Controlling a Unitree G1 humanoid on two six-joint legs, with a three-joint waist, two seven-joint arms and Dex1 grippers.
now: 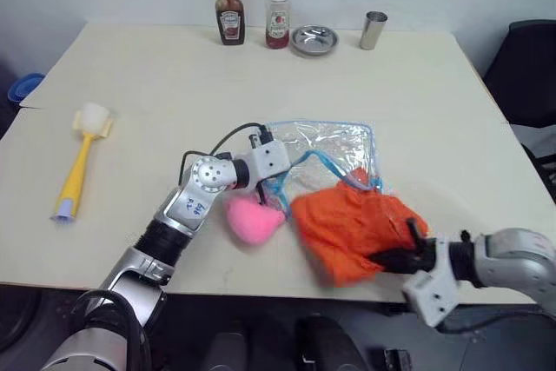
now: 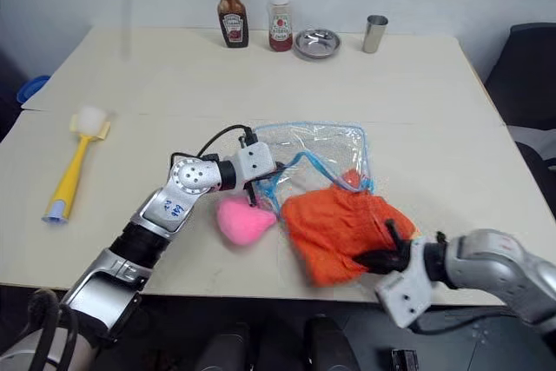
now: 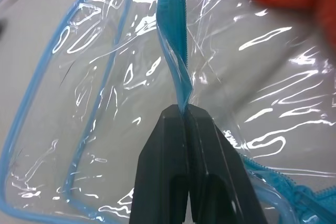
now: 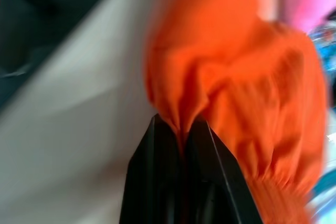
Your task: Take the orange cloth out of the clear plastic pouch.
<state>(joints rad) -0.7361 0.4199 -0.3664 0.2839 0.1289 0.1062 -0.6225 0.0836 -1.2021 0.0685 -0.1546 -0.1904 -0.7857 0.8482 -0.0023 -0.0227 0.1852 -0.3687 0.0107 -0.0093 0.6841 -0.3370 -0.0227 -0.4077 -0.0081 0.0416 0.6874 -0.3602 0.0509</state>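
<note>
Both grippers clamped — orange cloth [image 1: 356,228], clear plastic pouch [image 1: 326,149]

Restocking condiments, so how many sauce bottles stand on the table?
2. A dark brown ketchup bottle with a white cap stands at the table's far edge, and a red sauce bottle with a white cap is beside it, next to a small round metal dish.

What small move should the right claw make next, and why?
Probably keep drawing the orange cloth to the right. The right claw is shut on the cloth, the left claw pins the clear plastic pouch by its blue zipper edge, and one corner of the cloth seems to overlap the pouch opening.
</note>
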